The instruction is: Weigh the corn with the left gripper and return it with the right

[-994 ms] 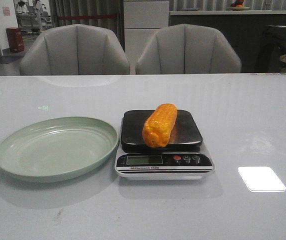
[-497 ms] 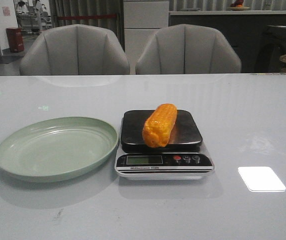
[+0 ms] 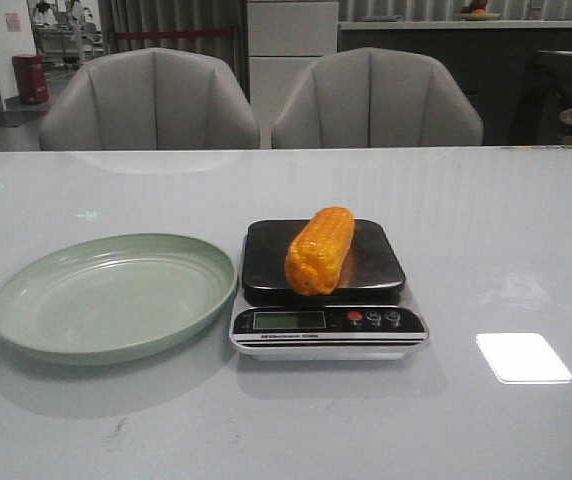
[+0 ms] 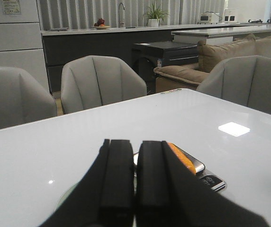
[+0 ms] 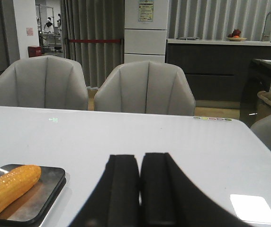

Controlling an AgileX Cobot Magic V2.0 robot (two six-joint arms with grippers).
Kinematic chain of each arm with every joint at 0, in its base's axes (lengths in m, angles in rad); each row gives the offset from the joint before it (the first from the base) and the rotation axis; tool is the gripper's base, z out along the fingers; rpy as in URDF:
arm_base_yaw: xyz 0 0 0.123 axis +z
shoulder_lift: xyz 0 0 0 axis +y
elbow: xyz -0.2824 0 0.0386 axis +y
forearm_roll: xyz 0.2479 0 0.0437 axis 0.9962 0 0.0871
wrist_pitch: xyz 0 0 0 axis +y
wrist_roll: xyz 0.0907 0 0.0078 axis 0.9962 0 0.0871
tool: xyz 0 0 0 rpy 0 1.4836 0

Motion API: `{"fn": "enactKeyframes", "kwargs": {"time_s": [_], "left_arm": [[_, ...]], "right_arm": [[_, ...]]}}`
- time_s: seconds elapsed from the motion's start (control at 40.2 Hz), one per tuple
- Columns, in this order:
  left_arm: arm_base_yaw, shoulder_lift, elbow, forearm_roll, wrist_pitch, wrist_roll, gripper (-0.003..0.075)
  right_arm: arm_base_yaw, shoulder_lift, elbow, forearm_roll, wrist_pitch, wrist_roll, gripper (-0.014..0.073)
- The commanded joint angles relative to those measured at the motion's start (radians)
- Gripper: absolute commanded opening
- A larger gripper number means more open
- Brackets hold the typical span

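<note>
The orange-yellow corn (image 3: 320, 250) lies on the dark platform of the kitchen scale (image 3: 327, 323) at the table's middle. It also shows in the right wrist view (image 5: 7, 189) and, partly hidden by a finger, in the left wrist view (image 4: 183, 160). The empty green plate (image 3: 26, 305) sits to the scale's left. Neither gripper shows in the front view. My left gripper (image 4: 135, 146) is shut and empty, held back from the scale. My right gripper (image 5: 140, 161) is shut and empty, to the right of the scale.
Two grey chairs (image 3: 151, 100) stand behind the table's far edge. A bright light patch (image 3: 522, 357) lies on the table right of the scale. A counter and sofa are further off.
</note>
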Motion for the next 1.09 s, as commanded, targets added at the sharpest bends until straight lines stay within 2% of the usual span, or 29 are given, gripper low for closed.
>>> {"fn": "enactKeyframes", "kwargs": {"time_s": [0.0, 0.174, 0.298, 0.795, 0.895, 1.069], "left_arm": [[0.0, 0.014, -0.023, 0.005, -0.085, -0.003, 0.0114], [0.0, 0.014, -0.023, 0.005, -0.085, -0.003, 0.0114], [0.0, 0.014, -0.023, 0.005, -0.085, -0.003, 0.0114], [0.0, 0.014, -0.023, 0.005, -0.085, -0.003, 0.0114], [0.0, 0.014, -0.023, 0.005, -0.085, -0.003, 0.0114], [0.0, 0.014, -0.023, 0.005, -0.085, -0.003, 0.0114]], "right_arm": [[-0.003, 0.108, -0.108, -0.012, -0.049, 0.004, 0.0166], [-0.003, 0.268, -0.226, -0.012, 0.049, 0.004, 0.0166], [-0.003, 0.331, -0.246, -0.012, 0.052, 0.004, 0.0166], [-0.003, 0.358, -0.243, -0.012, 0.068, 0.027, 0.0174], [-0.003, 0.358, -0.243, -0.012, 0.077, 0.057, 0.0237], [-0.003, 0.358, -0.243, -0.012, 0.087, 0.057, 0.0423]]}}
